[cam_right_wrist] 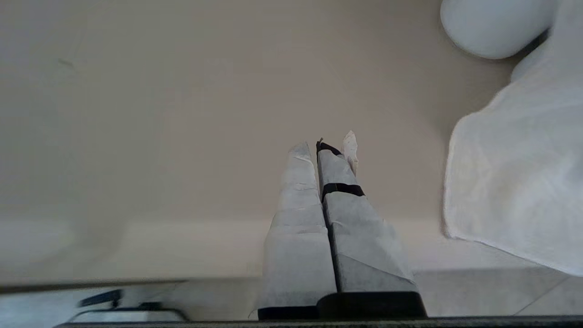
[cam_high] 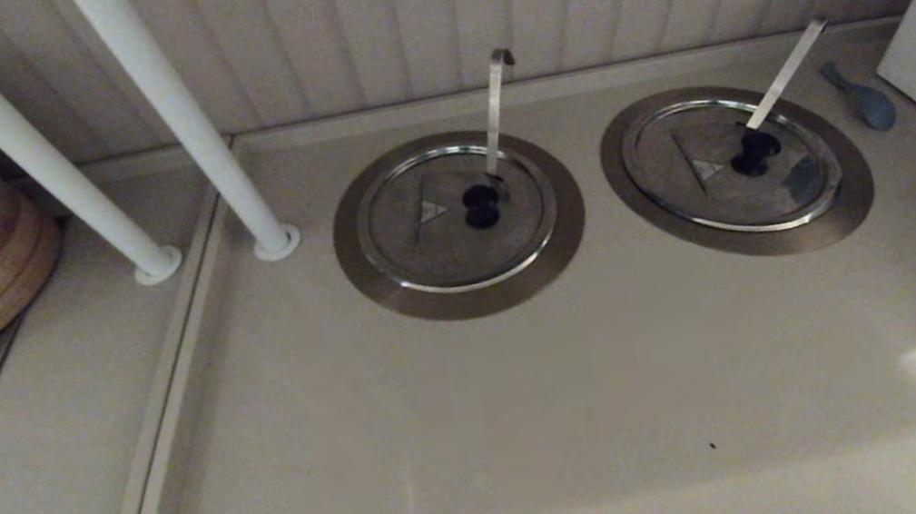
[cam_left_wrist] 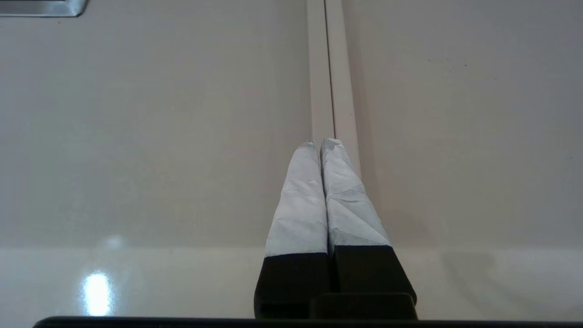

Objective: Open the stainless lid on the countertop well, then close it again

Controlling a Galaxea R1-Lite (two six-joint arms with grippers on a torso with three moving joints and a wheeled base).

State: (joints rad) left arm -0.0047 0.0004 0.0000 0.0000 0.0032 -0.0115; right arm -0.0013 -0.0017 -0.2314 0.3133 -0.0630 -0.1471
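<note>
Meanwhile I saw the round stainless lid with the black double knob [cam_high: 733,165] flat on its steel-ringed countertop well [cam_high: 850,209]; left hand [cam_left_wrist: 319,144] and right hand [cam_right_wrist: 325,146] clenched, empty, above the beige counter [cam_high: 495,435]

Right gripper [cam_right_wrist: 324,145]: we see our two tape-wrapped fingers [cam_right_wrist: 298,218] pressed together, nothing between them, hanging above the beige countertop [cam_right_wrist: 182,114].
Black band: it crosses one finger partway along.
White cloth [cam_right_wrist: 514,182]: at 3 o'clock from the fingertips, near but apart.
White rounded object [cam_right_wrist: 494,25]: at 1 o'clock, well apart; we cannot tell what it is.
</note>
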